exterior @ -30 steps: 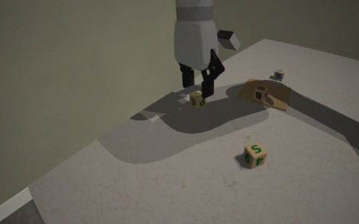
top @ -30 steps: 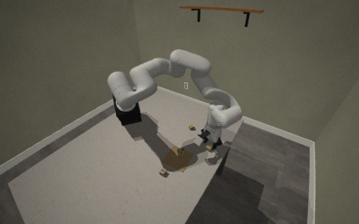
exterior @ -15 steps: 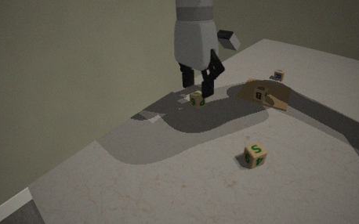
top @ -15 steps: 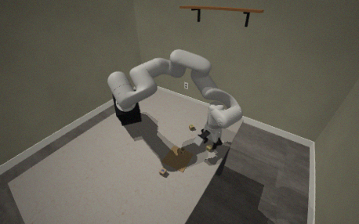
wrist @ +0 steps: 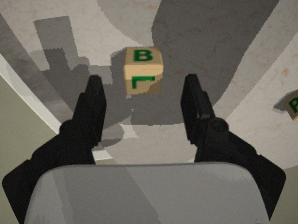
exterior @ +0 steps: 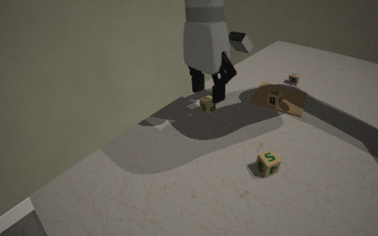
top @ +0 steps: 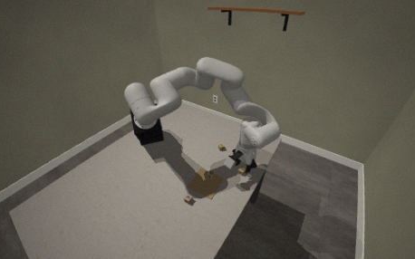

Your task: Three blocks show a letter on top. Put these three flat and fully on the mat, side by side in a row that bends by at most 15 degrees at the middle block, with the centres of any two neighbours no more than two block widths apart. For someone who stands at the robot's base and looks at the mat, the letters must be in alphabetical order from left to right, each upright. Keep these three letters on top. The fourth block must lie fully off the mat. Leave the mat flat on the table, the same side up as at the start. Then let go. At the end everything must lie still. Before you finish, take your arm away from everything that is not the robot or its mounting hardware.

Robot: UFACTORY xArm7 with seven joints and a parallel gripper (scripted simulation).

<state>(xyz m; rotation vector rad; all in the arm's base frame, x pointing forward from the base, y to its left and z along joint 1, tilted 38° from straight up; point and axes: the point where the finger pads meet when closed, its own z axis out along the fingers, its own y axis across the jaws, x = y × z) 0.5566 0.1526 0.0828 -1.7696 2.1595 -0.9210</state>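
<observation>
My gripper (top: 243,163) (exterior: 208,94) (wrist: 143,88) is open, pointing down just above a block with green letters (top: 242,171) (exterior: 207,105) (wrist: 143,71). That block shows B and L faces in the wrist view; nothing is held. The brown mat (top: 201,187) (exterior: 295,109) lies in shadow. A block with a dark B on its side (top: 210,174) (exterior: 274,100) stands on the mat; its top is unreadable. A block with a blue R on its side (top: 188,198) (exterior: 294,79) stands off the mat. A block with a green S on top (top: 222,148) (exterior: 268,164) also stands off it.
The table (top: 113,195) (exterior: 144,202) has an edge close beyond the green-lettered block under my gripper. Part of another block (wrist: 294,106) shows at the right edge of the wrist view. The arm's shadow falls over the mat and that table side.
</observation>
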